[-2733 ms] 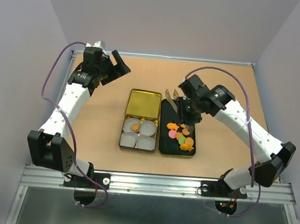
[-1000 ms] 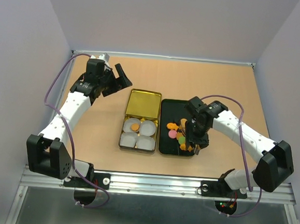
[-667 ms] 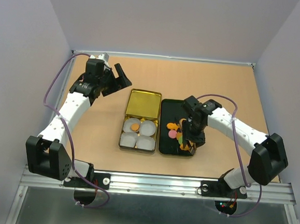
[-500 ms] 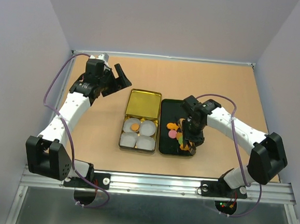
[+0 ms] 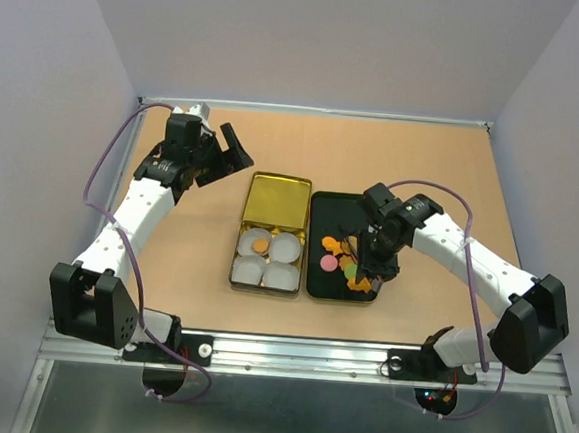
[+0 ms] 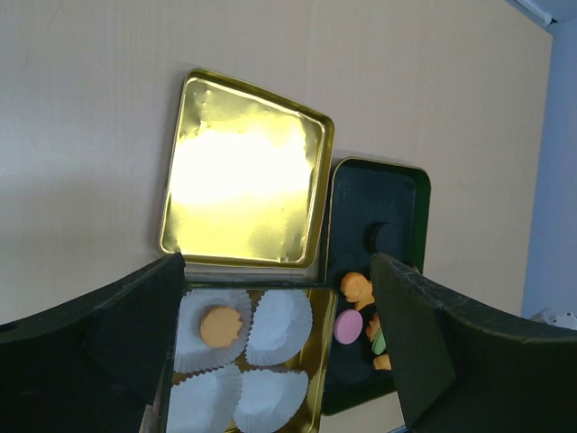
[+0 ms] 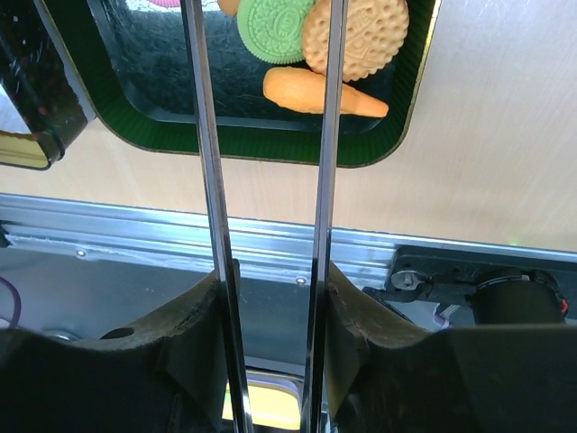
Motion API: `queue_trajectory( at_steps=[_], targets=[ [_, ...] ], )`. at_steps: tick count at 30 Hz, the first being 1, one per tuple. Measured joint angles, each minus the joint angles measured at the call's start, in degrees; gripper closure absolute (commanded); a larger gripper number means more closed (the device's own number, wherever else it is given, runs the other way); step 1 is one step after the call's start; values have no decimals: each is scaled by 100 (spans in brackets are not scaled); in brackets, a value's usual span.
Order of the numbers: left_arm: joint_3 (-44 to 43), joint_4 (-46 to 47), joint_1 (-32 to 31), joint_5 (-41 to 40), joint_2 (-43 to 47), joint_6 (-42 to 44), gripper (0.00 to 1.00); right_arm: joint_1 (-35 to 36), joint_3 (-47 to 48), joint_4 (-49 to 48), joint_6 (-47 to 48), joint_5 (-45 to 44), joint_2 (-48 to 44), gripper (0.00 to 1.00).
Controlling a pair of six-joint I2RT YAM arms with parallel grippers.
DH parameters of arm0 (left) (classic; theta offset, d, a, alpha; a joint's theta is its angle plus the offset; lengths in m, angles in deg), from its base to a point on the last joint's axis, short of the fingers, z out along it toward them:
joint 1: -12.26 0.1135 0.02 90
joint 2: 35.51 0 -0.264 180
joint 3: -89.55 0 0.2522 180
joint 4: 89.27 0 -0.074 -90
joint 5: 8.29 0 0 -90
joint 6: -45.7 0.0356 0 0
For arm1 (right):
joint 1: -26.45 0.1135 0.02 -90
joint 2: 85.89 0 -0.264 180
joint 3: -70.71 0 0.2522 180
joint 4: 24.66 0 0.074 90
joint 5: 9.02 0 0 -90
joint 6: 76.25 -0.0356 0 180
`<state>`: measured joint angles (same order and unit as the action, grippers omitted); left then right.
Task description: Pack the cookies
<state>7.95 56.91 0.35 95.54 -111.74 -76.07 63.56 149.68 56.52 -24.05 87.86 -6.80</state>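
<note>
Top external shows a tan tabletop [image 5: 434, 168], lilac walls [image 5: 324, 39], cookies [image 5: 329, 263] in a tray [image 5: 332, 212].

Looking down the right pincer [image 7: 263, 13]: two thin metal blades run parallel with a gap between them, tips cut off at the top edge. Past them is the corner of a black tray [image 7: 270, 152] with a green rim. In it a round green cookie [image 7: 275, 32] touches a tan dotted biscuit [image 7: 370, 36], with an orange carrot-ish cookie [image 7: 293, 93] just beside them. Then there's pale bench [image 7: 487, 180] and a metal rail [image 7: 469, 251].
</note>
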Motion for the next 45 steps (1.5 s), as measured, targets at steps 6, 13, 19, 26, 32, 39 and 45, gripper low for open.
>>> queue_trajectory(
  at_steps=[6, 13, 19, 26, 32, 39, 45],
  targets=[
    [0, 7, 0, 2, 0, 0, 5, 0, 667, 372, 15, -66, 343, 62],
    [0, 4, 0, 2, 0, 0, 5, 0, 1937, 461, 223, 13, 780, 62],
    [0, -2, 0, -11, 2, 2, 5, 24, 2256, 380, 450, 699, 837, 62],
    [0, -22, 0, -11, 2, 4, 5, 413, 2323, 293, 654, 1150, 859, 62],
    [0, -72, 0, -13, 2, 28, 5, 824, 2319, 173, 748, 1364, 1021, 62],
    [0, -105, 0, -37, 46, 50, 5, 1012, 2092, 11, 765, 1432, 1228, 59],
    [2, -109, 0, -52, 164, 52, 5, 1019, 2061, -81, 798, 1436, 1355, 55]
  ],
)
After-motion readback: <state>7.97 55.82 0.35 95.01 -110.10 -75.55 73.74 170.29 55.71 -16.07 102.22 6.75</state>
